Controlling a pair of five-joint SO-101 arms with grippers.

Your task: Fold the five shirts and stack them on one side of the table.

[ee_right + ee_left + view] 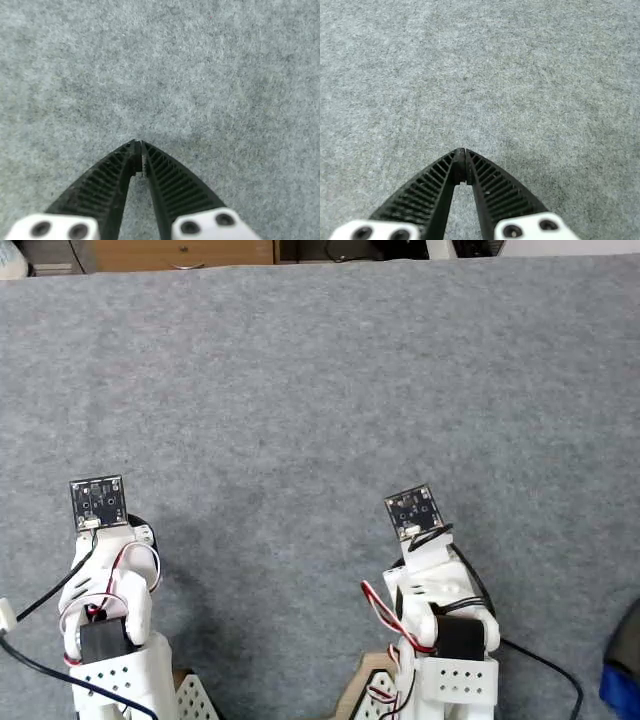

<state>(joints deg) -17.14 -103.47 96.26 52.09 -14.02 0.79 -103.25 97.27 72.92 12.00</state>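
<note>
Both arms sit folded back at the near edge of the grey felt table [320,390]. My left gripper [461,152] is shut with nothing in it, its black ribbed fingers [492,187] meeting at the tips over bare felt. My right gripper [138,145] is shut and empty too, above bare felt. From above, the left arm [105,585] is at the near left and the right arm [435,590] at the near right. A bit of blue and grey fabric [622,670] pokes in at the near right edge; I cannot tell whether it is a shirt.
Wooden furniture [180,252] stands beyond the table's far edge. Black cables [545,665] trail from the arm bases along the near edge. The felt stretches wide in front of both arms.
</note>
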